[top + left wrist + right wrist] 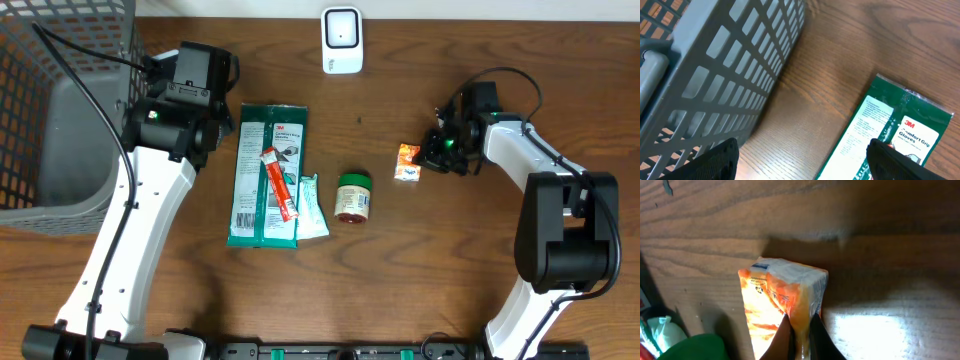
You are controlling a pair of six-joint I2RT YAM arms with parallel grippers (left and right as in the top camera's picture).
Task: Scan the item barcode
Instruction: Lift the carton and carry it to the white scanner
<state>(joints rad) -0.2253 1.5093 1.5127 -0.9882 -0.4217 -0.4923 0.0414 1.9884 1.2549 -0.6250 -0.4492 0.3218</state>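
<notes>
Right gripper (801, 332): jaws closed hard on the near edge of the orange packet (782, 287), a thin pinch on the wrapper only. The packet sits on the wooden table (880, 225), near the green-lidded jar (353, 195) but apart from it.

Judgement: a hold this slight calls for a slow, level lift, and the packet may swing or slip. No barcode can be identified, so turn the packet until one faces the white device (342, 40), presumably the scanner, at the far edge.

Left gripper (802, 162): wide open, empty, between the grey basket (730, 75) and the 3M gloves pack (890, 130).
</notes>
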